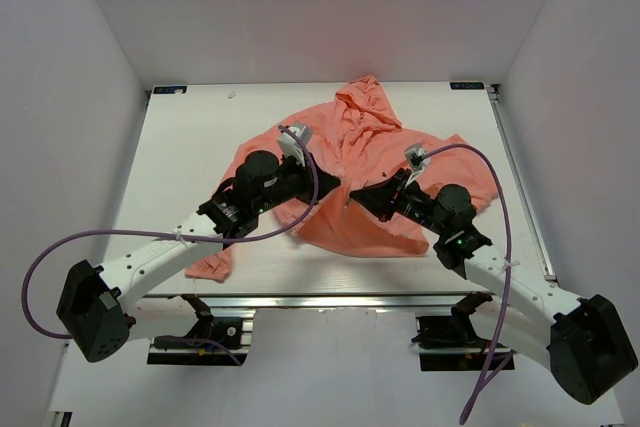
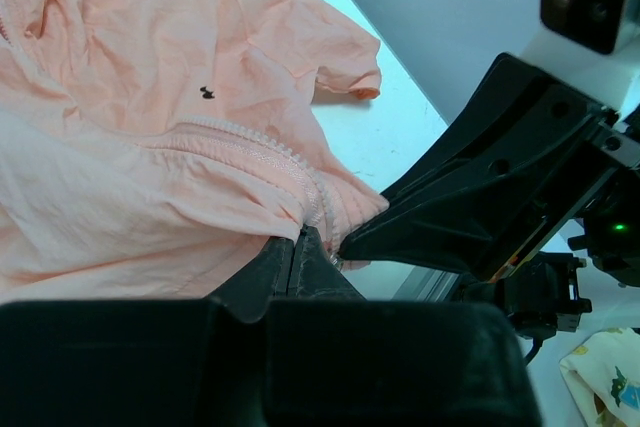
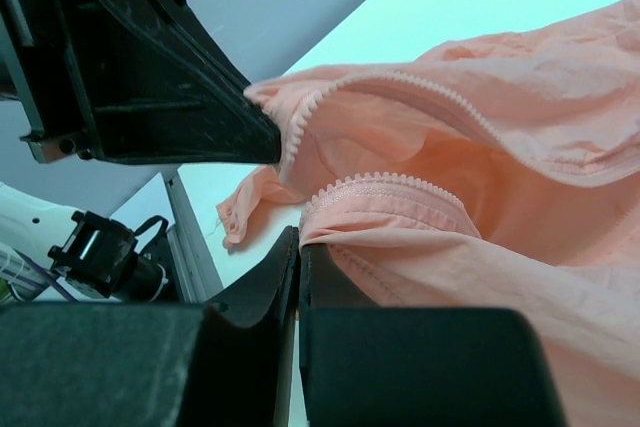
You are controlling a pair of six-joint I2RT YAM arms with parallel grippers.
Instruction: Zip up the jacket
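**While it lies on the white table (image 1: 190, 147), the pink jacket (image 1: 372, 162) is pinched twice**

I see the hooded jacket spread out and wrinkly in the middle of the table, hood at the far side. White walls (image 1: 320, 7) stand on three sides. My left gripper (image 2: 300, 239) squeezes one zipper edge near the hem. My right gripper (image 3: 298, 239) nips the other zipper edge, just beside it. The teeth are apart.

White wood-grain counter (image 1: 180, 147) lying under soft, even light. Plain white walls (image 1: 320, 7) enclosing it at back, left and right. Silver aluminium rail (image 1: 320, 302) running along near edge, thin metal strip (image 1: 522, 187) running down right edge. Small black labels (image 1: 170, 90) sitting at far corners.
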